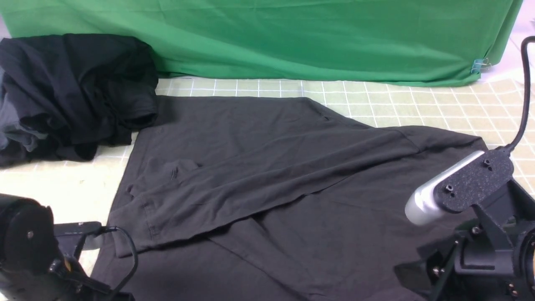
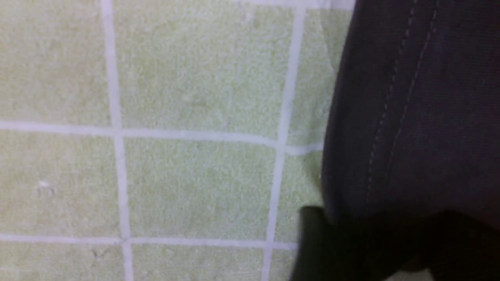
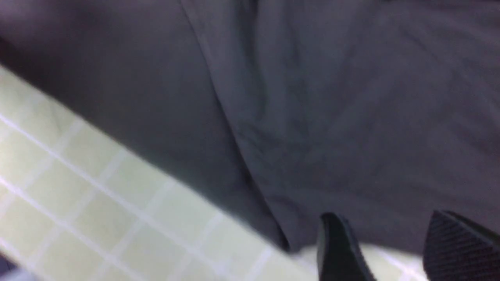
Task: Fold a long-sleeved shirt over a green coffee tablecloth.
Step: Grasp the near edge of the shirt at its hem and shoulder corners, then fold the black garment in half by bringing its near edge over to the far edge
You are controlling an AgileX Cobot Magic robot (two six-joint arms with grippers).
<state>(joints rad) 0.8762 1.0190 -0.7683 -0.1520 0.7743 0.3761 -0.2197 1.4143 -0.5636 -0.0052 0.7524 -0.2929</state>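
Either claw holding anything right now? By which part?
Right claw: open by the edge of the long-sleeved shirt, gripping nothing. Left claw: at the shirt's stitched hem; not gripping; whether it is closing cannot be told.

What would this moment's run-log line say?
long-sleeved shirt: flat, one sleeve folded across body | tablecloth: under shirt | right gripper: open, over shirt edge

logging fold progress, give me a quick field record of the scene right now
garment: long-sleeved shirt spread on the green coffee tablecloth, one sleeve folded diagonally across it
right gripper: open, fingertips at the shirt's edge
left gripper: beside the stitched hem, open, whether closing unclear
other: dark garment pile at back left; emerald cloth behind
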